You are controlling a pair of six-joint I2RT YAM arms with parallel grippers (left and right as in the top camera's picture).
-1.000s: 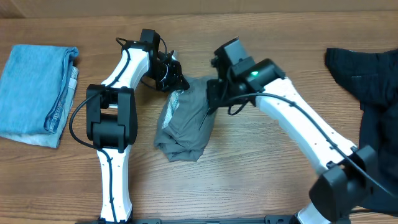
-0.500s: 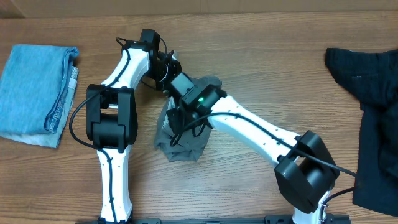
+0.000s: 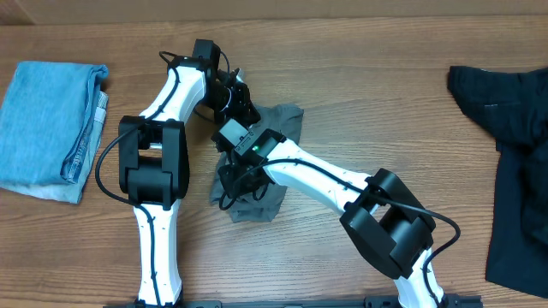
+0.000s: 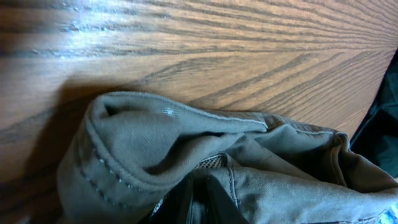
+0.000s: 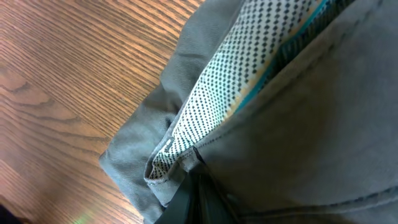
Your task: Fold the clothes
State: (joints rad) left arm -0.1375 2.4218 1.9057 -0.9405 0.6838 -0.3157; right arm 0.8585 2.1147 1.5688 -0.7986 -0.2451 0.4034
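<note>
The grey shorts (image 3: 259, 207) lie bunched at the table's middle, partly under my right arm. My left gripper (image 3: 246, 111) is at their far edge, shut on a fold of the shorts (image 4: 155, 149) beside the stitched waistband; its dark fingertips (image 4: 186, 202) pinch the cloth. My right gripper (image 3: 229, 184) reaches across the pile to its left side and is shut on a hem of the shorts (image 5: 311, 124), where the dotted pale lining (image 5: 236, 81) shows. A folded light-blue garment (image 3: 47, 128) lies at the far left. A black garment (image 3: 514, 162) is spread at the right edge.
Bare wooden tabletop (image 3: 385, 94) surrounds the shorts. My two arms cross close together over the pile, the left arm's base (image 3: 192, 304) standing just left of it.
My right arm has swung from the shorts' right side across to their left, carrying the cloth over though the pile looks about as wide as before. The left gripper has stayed where it was.
</note>
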